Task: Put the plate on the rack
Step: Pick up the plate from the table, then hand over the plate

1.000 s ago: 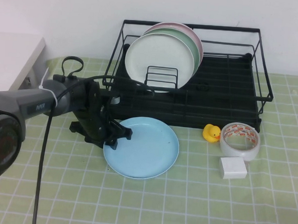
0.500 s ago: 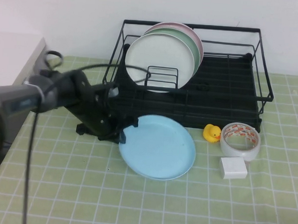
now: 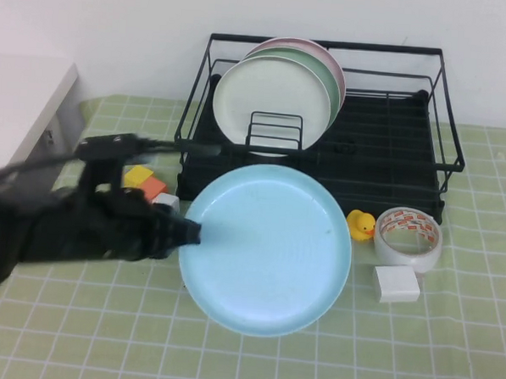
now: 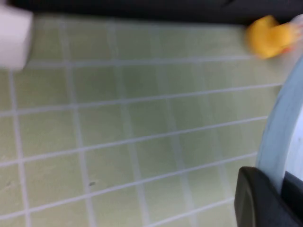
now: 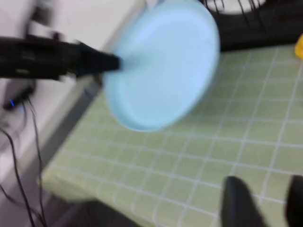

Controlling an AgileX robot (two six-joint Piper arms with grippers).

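Left end effector (image 3: pixel 187 231) pinches the light blue plate (image 3: pixel 267 250) at its rim; stiff, light, slick. Right end effector (image 5: pixel 260 198) hangs released above the desk (image 3: pixel 312 362).

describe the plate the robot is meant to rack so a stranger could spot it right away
In front of the black wire rack, the left gripper is shut on the rim of the plate, holding it above the checked cloth. It is plain light blue; the other plates stand in the rack. The right gripper hangs open nearby.
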